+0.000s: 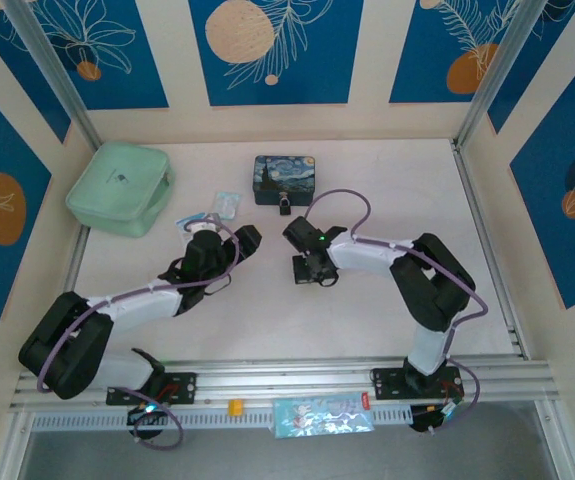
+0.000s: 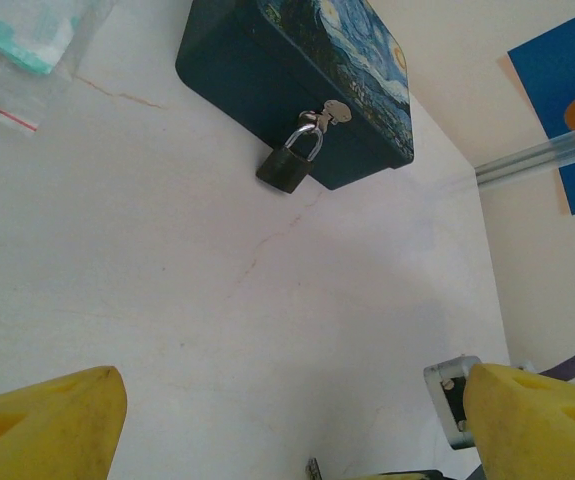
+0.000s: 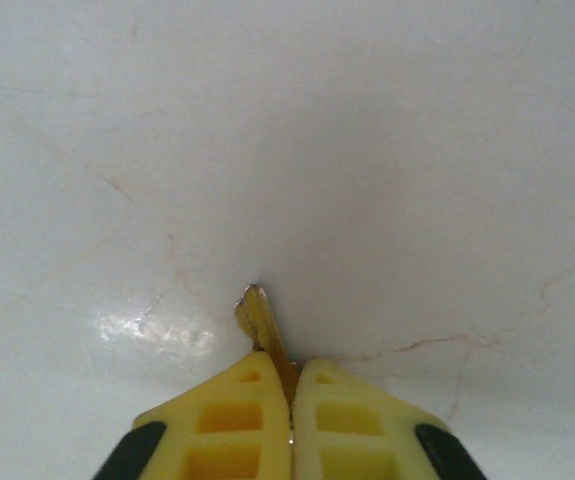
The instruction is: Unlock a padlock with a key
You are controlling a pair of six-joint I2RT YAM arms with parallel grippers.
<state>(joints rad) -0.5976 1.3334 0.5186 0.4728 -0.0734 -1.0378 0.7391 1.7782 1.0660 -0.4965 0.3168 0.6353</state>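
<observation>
Right gripper [image 3: 290, 375] is pinching the key [image 3: 260, 320], jaws clamped on it, just above the white table [image 3: 417, 150]; left gripper [image 2: 287, 415] is hovering wide open, padlock [image 2: 287, 165] hanging off the starry-night tin's [image 2: 267, 70] near face, far centre

Tabletop [image 1: 367, 300]: pale surface with faint marble veining.
Rear centre: a rectangular tin [image 1: 284, 178] with a blue starry-night print, lying flat, lid down.
Rear left: a mint-green square case [image 1: 120, 187], well apart from the tin.
Between them: two small clear packets [image 1: 227, 203], lying flat.
Front rail: a small yellow block [image 1: 234, 406], with a pale printed packet [image 1: 322, 415] near it.
Walls: cream panels with blue leaf prints [image 1: 270, 50].
</observation>
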